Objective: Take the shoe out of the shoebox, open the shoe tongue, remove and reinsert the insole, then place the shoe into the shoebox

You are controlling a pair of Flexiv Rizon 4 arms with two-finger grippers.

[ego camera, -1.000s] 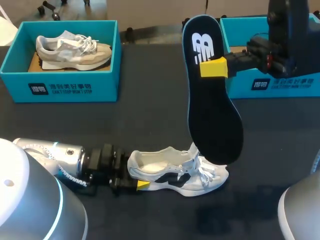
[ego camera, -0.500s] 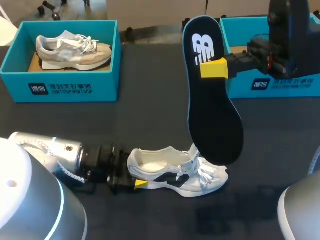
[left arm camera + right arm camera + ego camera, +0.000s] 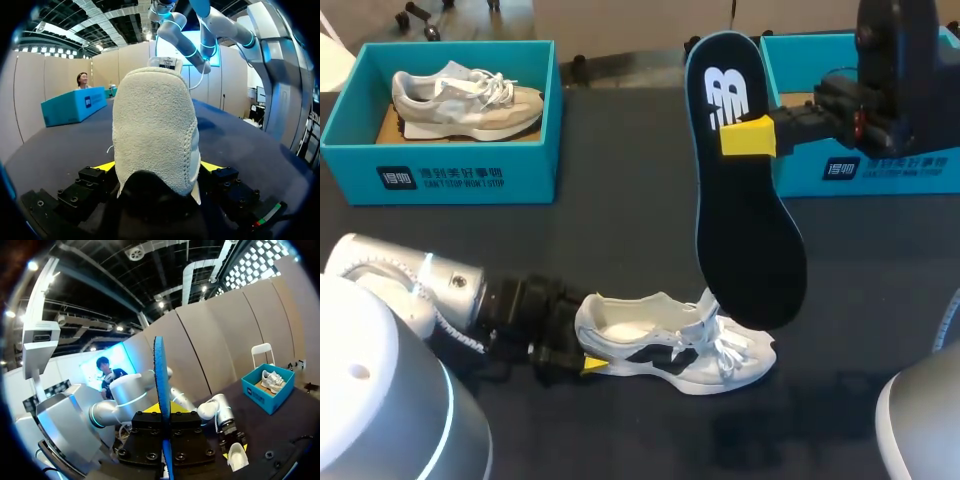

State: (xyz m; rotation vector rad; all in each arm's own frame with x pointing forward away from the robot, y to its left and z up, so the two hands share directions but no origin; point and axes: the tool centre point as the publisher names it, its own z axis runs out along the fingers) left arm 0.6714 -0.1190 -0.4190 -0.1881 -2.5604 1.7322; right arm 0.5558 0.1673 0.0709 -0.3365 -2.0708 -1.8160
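The white shoe (image 3: 670, 345) lies on its sole near the middle of the desk's front edge, toe toward the right edge. The left claw (image 3: 590, 365) is open around its heel (image 3: 155, 125). From the left wrist, the yellow fingertips (image 3: 107, 166) stand open on both sides of it, so they do not pin the shoe.

The right claw (image 3: 748, 135) is grasping the dark insole (image 3: 745, 230) near its heel end, holding it upright over the shoe. The toe end hangs down by the tongue and laces — whether it touches them I cannot tell. That steep angle looks meant for feeding the toe in first.

A teal shoebox (image 3: 920, 170) stands at the far right edge behind the right arm — probably the shoe's own. Another box (image 3: 535, 170) at the far left corner holds a grey shoe (image 3: 465, 100).
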